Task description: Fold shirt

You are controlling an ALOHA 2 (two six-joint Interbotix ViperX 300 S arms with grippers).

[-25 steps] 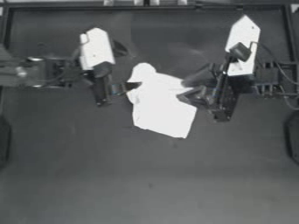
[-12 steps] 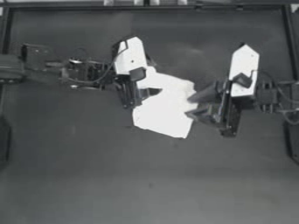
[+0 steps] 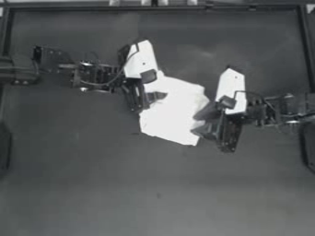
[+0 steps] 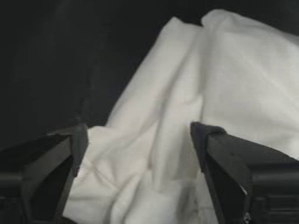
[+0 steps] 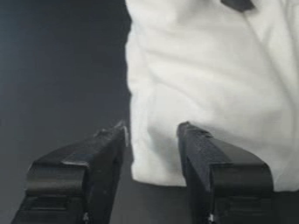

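The dark table (image 3: 73, 184) holds the shirt (image 3: 175, 110), bunched up a little far of centre. The left gripper (image 4: 137, 144) sits at its left edge, jaws spread wide over rumpled cloth. The right gripper (image 5: 152, 131), partly open, straddles its right edge.

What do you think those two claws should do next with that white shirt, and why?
Probably close. The left gripper stands open with bunched fabric of the shirt between its jaws, and the right gripper stands open astride the shirt's opposite edge. Neither grips yet, so pinching both sides seems needed before any fold.
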